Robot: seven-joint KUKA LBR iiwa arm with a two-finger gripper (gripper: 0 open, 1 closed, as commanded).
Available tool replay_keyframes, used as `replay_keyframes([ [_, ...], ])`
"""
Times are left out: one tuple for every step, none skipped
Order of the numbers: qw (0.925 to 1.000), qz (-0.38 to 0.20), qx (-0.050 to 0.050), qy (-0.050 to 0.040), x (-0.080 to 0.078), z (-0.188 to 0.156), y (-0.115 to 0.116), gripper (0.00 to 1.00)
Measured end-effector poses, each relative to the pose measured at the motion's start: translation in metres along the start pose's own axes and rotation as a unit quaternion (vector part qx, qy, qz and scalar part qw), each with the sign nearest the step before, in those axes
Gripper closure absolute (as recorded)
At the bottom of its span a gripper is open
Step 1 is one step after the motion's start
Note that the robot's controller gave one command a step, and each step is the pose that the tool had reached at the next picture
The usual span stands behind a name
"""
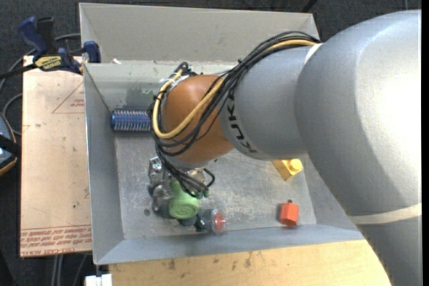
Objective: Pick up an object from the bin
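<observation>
My gripper (161, 188) is low in the bin's front left part, under the orange wrist cover. A green round-ended thing (181, 205) lies right against the gripper's lower right side; whether it is gripped is hidden. Just right of it, near the front wall, lies a small thing with a red end and a dark part (213, 220).
A blue ribbed brush-like thing (131, 120) lies at the left wall further back. A yellow block (289, 168) sits at the right beside the arm, and an orange-red block (289, 213) near the front right corner. The arm covers the bin's middle and back right.
</observation>
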State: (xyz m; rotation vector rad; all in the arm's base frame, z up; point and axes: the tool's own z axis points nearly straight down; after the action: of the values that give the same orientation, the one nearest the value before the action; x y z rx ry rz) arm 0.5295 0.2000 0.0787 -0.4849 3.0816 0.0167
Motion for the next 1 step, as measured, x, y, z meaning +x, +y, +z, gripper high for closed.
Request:
replay_keyframes([
  [0.9999, -0.012, -0.001, 0.0019, -0.0126, -0.0007, -0.0563, 1.0],
])
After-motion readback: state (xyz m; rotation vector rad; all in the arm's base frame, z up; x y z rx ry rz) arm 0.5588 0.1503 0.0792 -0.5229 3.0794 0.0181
